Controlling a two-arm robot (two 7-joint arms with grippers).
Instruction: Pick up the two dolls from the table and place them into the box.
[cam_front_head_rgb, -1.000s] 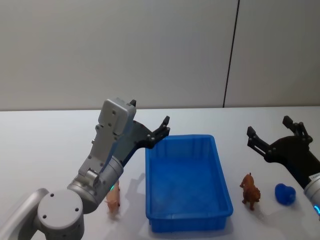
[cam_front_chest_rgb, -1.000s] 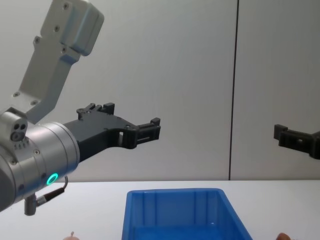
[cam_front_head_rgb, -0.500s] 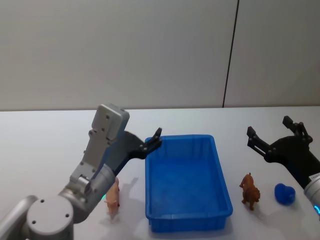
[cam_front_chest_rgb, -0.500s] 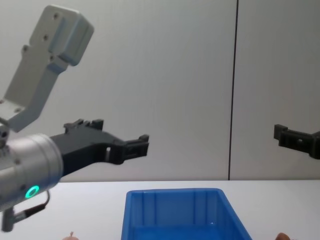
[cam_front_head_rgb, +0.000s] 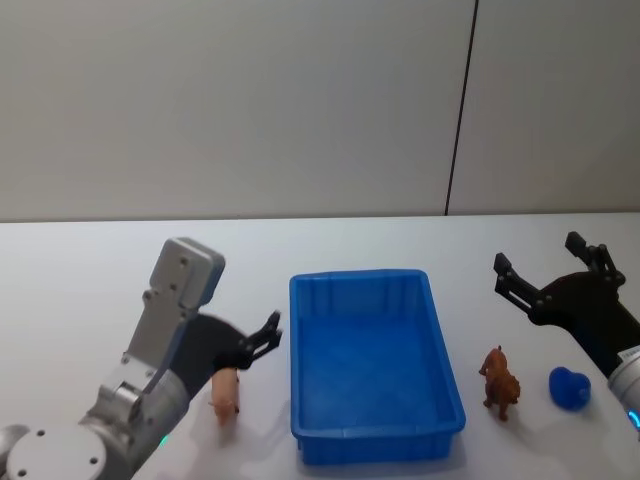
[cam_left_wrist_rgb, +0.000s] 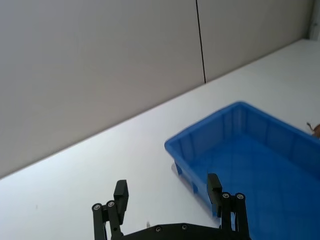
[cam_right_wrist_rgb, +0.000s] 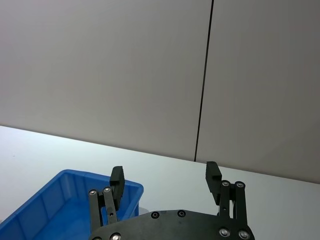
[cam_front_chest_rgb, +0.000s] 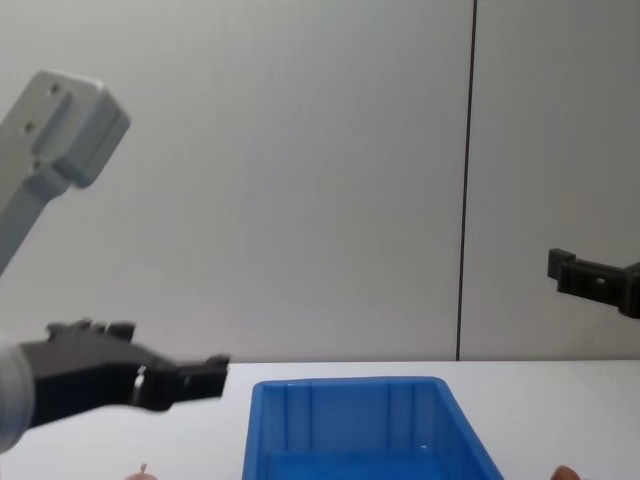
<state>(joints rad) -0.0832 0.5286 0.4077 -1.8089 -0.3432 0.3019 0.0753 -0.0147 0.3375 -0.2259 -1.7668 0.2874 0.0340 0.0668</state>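
The blue box (cam_front_head_rgb: 365, 372) sits mid-table on the white table (cam_front_head_rgb: 90, 270). A pale pink doll (cam_front_head_rgb: 224, 392) lies just left of it. A brown animal-shaped doll (cam_front_head_rgb: 499, 381) stands to the right of the box. My left gripper (cam_front_head_rgb: 258, 342) is open and hangs low beside the box's left wall, just above and behind the pink doll; the left wrist view shows the left gripper (cam_left_wrist_rgb: 167, 192) empty, with the box (cam_left_wrist_rgb: 260, 160) ahead. My right gripper (cam_front_head_rgb: 537, 255) is open and empty, raised behind the brown doll. In the chest view the left gripper (cam_front_chest_rgb: 195, 372) is near table height.
A small blue object (cam_front_head_rgb: 570, 388) lies on the table to the right of the brown doll, under my right arm. A grey wall with a dark vertical seam (cam_front_head_rgb: 460, 110) stands behind the table. Bare tabletop stretches to the far left.
My left gripper has come down and drawn back from over the box's rear left corner to beside the pink doll. The right arm, box and dolls have stayed put.
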